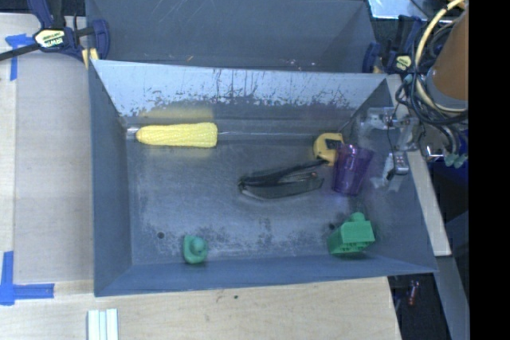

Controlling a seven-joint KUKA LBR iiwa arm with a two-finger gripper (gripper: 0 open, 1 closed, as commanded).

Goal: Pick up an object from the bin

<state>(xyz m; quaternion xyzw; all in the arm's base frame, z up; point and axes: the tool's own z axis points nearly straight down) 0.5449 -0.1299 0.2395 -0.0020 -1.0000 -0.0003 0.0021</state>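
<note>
My gripper (384, 162) sits low by the right wall of the bin (239, 87), and I cannot tell whether it is spread or closed. Just to its left, perhaps touching, is a translucent purple cup (351, 169), with a yellow piece (327, 146) behind it and a green block (351, 236) nearer the front. My worry is that a pinch could skid off the cup's smooth side and tip it, or the wrist could scrape the wall.
</note>
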